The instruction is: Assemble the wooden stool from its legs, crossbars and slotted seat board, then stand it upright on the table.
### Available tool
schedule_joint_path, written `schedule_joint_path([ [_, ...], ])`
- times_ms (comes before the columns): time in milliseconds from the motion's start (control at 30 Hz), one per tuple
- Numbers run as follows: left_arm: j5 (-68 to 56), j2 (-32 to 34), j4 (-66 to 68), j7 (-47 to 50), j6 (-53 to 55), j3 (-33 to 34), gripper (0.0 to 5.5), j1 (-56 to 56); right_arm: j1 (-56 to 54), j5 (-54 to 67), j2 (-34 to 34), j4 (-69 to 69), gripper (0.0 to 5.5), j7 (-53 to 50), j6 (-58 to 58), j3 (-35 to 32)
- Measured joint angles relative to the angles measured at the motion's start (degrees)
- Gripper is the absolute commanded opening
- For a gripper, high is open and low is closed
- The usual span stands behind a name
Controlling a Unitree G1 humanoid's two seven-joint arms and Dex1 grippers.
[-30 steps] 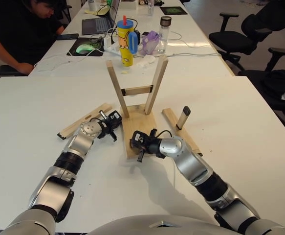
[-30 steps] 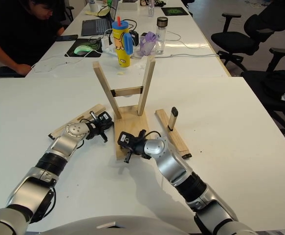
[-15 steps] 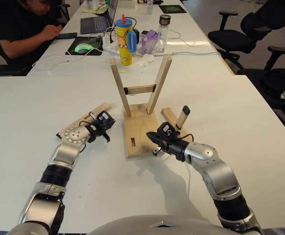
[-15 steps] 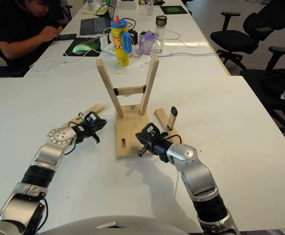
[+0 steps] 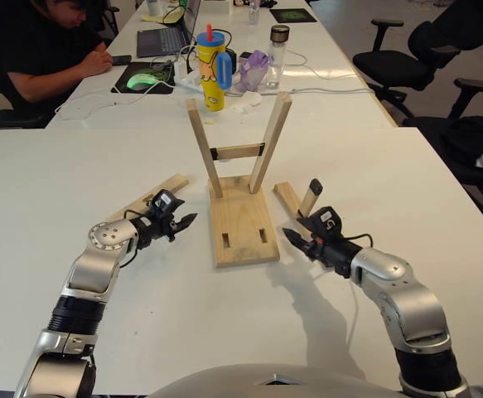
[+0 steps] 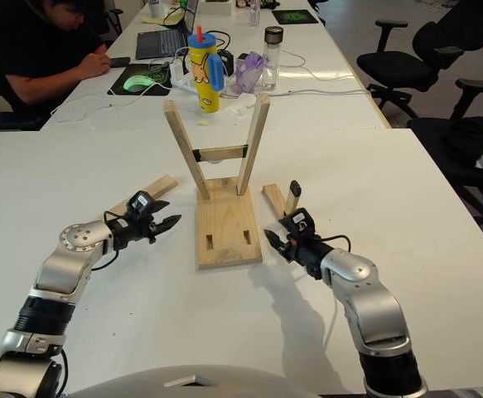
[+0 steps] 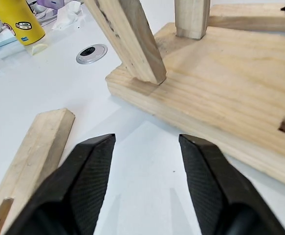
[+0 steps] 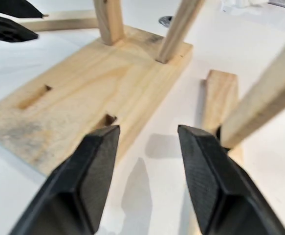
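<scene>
White table (image 5: 374, 166): seat board (image 5: 243, 228) lies flat, two legs (image 5: 202, 145) and a crossbar (image 5: 238, 152) standing at its far end. Left gripper (image 5: 187, 222), wide and empty, sits just left of the board; right gripper (image 5: 289, 238), also wide, just right.

Wide white table (image 5: 50, 191) across the near ground, its top plain and evenly lit. Right at its far edge a second white table (image 5: 340, 62) runs on away from us. On that one there's a laptop (image 5: 168, 39) at far left, a dark mouse mat (image 5: 146, 79) nearer, a yellow cup (image 5: 212, 70), a clear bottle (image 5: 276, 56), and white cables (image 5: 324, 91) trailing to the right. Off to the right, a black office chair (image 5: 390, 62) stands on grey floor (image 5: 346, 25). Another chair (image 5: 473, 137) sits nearer, with dark cloth heaped on its seat.
</scene>
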Motion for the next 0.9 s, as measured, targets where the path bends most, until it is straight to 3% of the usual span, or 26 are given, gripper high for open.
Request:
schedule_joint_path([
  [133, -6.2, -0.7, -2.8, -2.1, 3.7, 2.2, 3.56, 0.7, -0.2, -2.3, -2.6, 1.8, 3.37, -1.8, 0.1, 0.1],
  [300, -13.8, -0.8, -7.0, -6.5, 8.7, 3.0, 3.56, 1.0, -2.2, -4.5, -3.8, 7.5, 3.37, -3.6, 0.2, 0.7],
  [533, -15.2, -0.6, -7.1, -7.4, 10.0, 2.8, 3.56, 0.9, -5.7, -3.6, -3.5, 16.3, 3.37, -2.6, -1.0, 1.8],
  [800, -16.8, -0.3, -7.1, -8.2, 11.4, 2.8, 3.6, -0.5, -7.4, 1.5, -1.4, 20.7, 2.17, -0.8, -1.1, -0.4],
  [900, -17.5, -0.5, -6.9, -7.9, 11.2, 3.6, 3.6, -1.4, -7.8, 1.9, -1.2, 22.6, 2.05, -0.9, -3.7, -1.2],
])
